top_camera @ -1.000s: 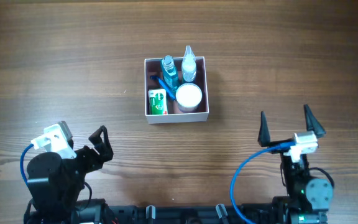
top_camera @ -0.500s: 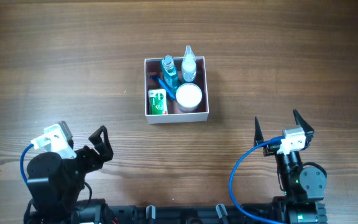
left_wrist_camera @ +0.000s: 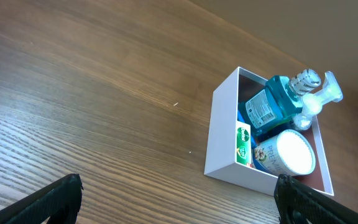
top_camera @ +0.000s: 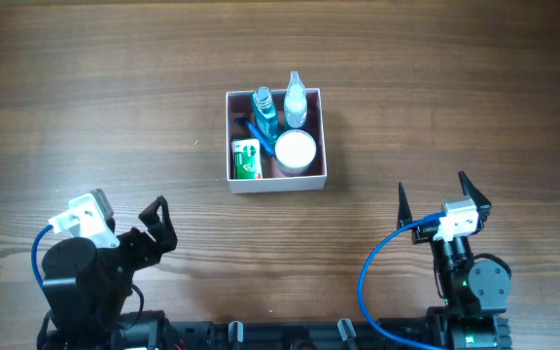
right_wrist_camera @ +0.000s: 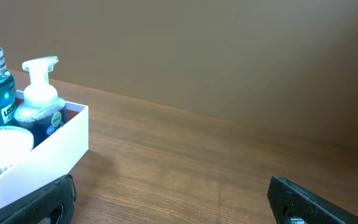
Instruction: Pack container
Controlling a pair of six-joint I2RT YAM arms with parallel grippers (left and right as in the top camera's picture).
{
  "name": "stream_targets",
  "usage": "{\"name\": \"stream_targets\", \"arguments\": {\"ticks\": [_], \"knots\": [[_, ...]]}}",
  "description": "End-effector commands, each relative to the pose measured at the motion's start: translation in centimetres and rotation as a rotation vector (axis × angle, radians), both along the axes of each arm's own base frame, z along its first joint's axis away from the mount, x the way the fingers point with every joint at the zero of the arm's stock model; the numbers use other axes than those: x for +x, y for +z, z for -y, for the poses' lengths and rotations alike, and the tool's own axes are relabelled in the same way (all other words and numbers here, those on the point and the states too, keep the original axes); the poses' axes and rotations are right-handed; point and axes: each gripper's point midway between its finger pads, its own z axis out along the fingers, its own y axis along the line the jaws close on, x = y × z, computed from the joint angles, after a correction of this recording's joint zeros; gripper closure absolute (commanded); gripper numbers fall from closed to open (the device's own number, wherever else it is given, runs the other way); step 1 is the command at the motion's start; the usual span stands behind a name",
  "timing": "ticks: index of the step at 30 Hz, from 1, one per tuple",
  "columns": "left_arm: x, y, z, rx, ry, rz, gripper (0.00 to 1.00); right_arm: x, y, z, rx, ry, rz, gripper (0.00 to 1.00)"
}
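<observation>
The container [top_camera: 323, 136] is a square white box with a pink inside, at the table's middle. It holds a blue mouthwash bottle [top_camera: 262, 107], a clear pump bottle [top_camera: 296, 101], a round white-lidded jar [top_camera: 296, 149], a green packet [top_camera: 247, 160] and a blue stick-like item. It also shows in the left wrist view [left_wrist_camera: 221, 137] and the right wrist view [right_wrist_camera: 48, 149]. My left gripper [top_camera: 156, 222] is open and empty at the near left. My right gripper [top_camera: 438, 195] is open and empty at the near right. Both are far from the container.
The wooden table [top_camera: 455, 78] is bare around the box. Blue cables loop at both arm bases along the near edge. A plain brown wall stands behind the table in the right wrist view [right_wrist_camera: 229, 56].
My right gripper drew back toward the near edge and turned slightly between one second and half a second ago. Since then nothing has moved. The left arm stayed still.
</observation>
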Motion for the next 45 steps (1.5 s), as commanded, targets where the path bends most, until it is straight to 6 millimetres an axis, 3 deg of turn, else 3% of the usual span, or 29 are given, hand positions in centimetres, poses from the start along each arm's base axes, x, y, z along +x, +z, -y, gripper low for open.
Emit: {"name": "stream_targets", "arguments": {"ticks": [1, 10, 15, 21, 25, 29, 45], "knots": [[-0.3, -0.6, -0.3, 0.038, -0.003, -0.015, 0.01, 0.0, 0.0, 0.1, -0.013, -0.003, 0.002, 0.00], [-1.5, -3.7, -0.1, 0.036, -0.006, 0.026, 0.00, 0.0, 0.0, 0.1, -0.013, -0.003, 0.002, 0.00], [0.6, -4.9, 0.5, 0.031, -0.042, 0.199, 0.00, 0.0, 0.0, 0.1, -0.013, -0.003, 0.002, 0.00], [3.7, -3.9, 1.8, 0.124, -0.156, 0.448, 0.00, 0.0, 0.0, 0.1, -0.013, -0.003, 0.002, 0.00], [4.6, -3.8, 2.5, 0.227, -0.212, 0.555, 0.00, 0.0, 0.0, 0.1, -0.013, -0.003, 0.002, 0.00], [4.8, -5.5, 3.0, 0.302, -0.260, 0.542, 0.00, 0.0, 0.0, 0.1, -0.013, -0.003, 0.002, 0.00], [4.9, -5.7, 2.5, 0.329, -0.219, 0.527, 0.00, 0.0, 0.0, 0.1, -0.013, -0.003, 0.002, 0.00]]}}
